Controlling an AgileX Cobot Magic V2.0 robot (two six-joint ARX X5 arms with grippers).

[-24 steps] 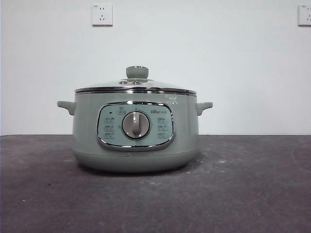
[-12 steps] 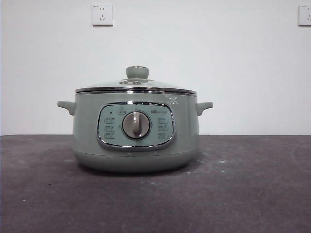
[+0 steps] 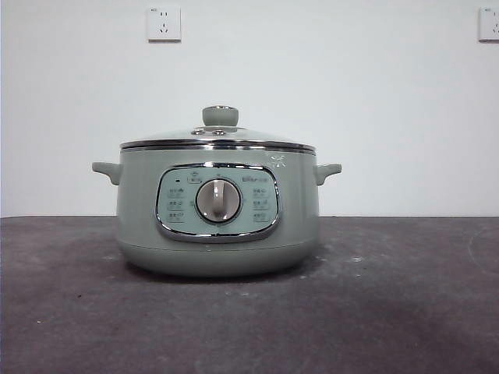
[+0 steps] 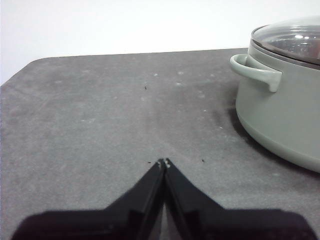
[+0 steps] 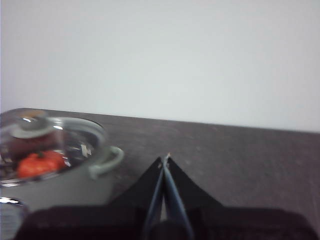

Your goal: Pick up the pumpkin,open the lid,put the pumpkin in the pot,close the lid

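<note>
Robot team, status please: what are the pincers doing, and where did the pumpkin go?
Left pincer shut, empty, beside the pot. Right pincer shut, empty, on the other side. Pumpkin inside the pot, lid on. Nothing in the way.

The pot [image 3: 217,234] is showing a smooth, softly glossy sage-green shell, with a shiny chrome frame around its panel. The lid [image 3: 217,138] is looking like clear glass edged in polished metal. The tabletop [image 3: 390,312] is appearing matt, dark and finely rough.
</note>
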